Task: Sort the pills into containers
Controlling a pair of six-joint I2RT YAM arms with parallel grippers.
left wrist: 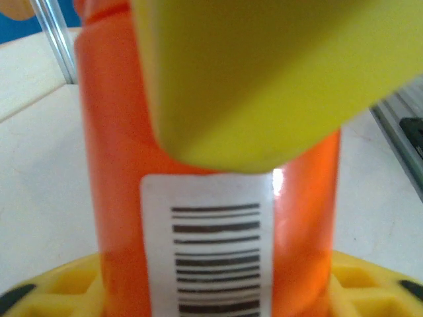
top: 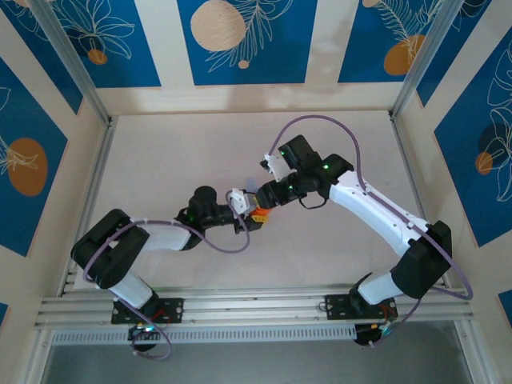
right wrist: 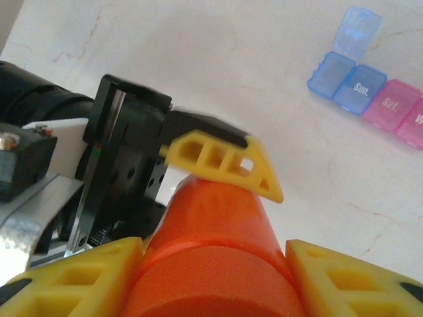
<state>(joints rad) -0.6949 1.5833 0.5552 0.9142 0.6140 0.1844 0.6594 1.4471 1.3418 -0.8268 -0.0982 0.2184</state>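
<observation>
Step, likely: getting the orange bottle (right wrist: 211, 251) open. Your left gripper (left wrist: 211, 290) and right gripper (right wrist: 215, 271) both clamp it. The pill-box strip (right wrist: 370, 92) lies apart, 1 blue lid up. Next: brace with 1 arm and free the cap.

A pale marbled desk (top: 176, 160) is sitting beneath blue wall panels (top: 280, 48) that are showing white leaves and orange circles.

Bottle (top: 260, 214) sat near the counter's (top: 184, 152) middle, left tool (left wrist: 218, 218) at its left side, right tool (right wrist: 211, 261) at its right, containers (right wrist: 370, 92) lay on the counter, apart from it.
</observation>
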